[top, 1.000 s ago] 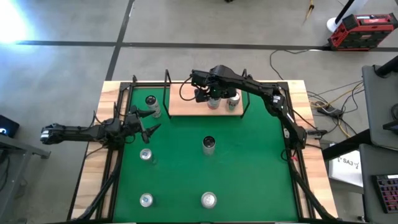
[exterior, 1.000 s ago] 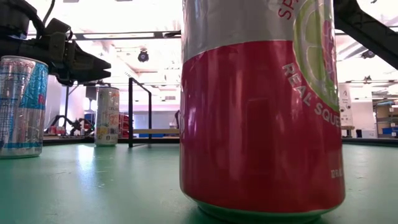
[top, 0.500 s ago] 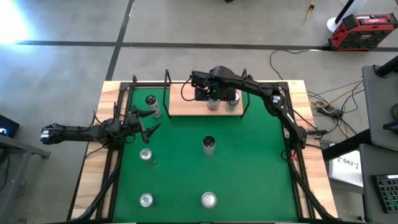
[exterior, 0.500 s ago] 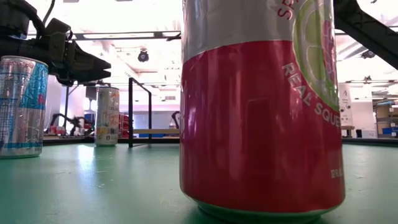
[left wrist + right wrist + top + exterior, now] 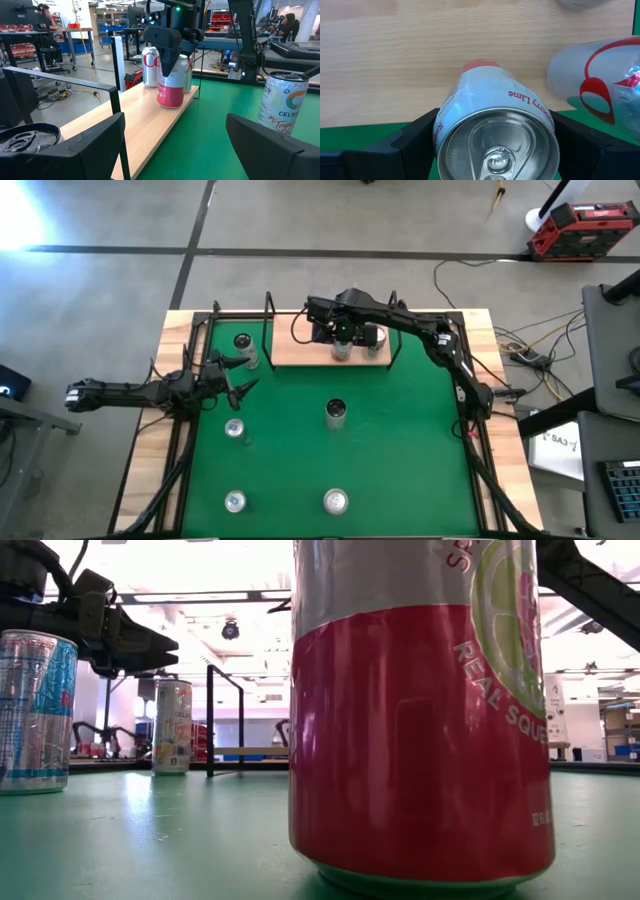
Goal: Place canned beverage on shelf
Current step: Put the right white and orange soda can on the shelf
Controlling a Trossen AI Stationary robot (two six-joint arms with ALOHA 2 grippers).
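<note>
The shelf (image 5: 300,352), a light-wood board with black rods, lies at the upper centre of the high view. The red and white can (image 5: 170,87) stands on it. My right claw (image 5: 490,137) is clamped on this can. My left claw (image 5: 238,377) waits at the left with its fingers apart.

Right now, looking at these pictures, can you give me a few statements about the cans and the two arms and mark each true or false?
1. The right gripper is at a red and silver can on the shelf. True.
2. That can lies on its side. False: it stands upright on the board.
3. The left gripper holds a can. False: it is open and holds nothing.
4. Cans stand on the green mat. True.
</note>
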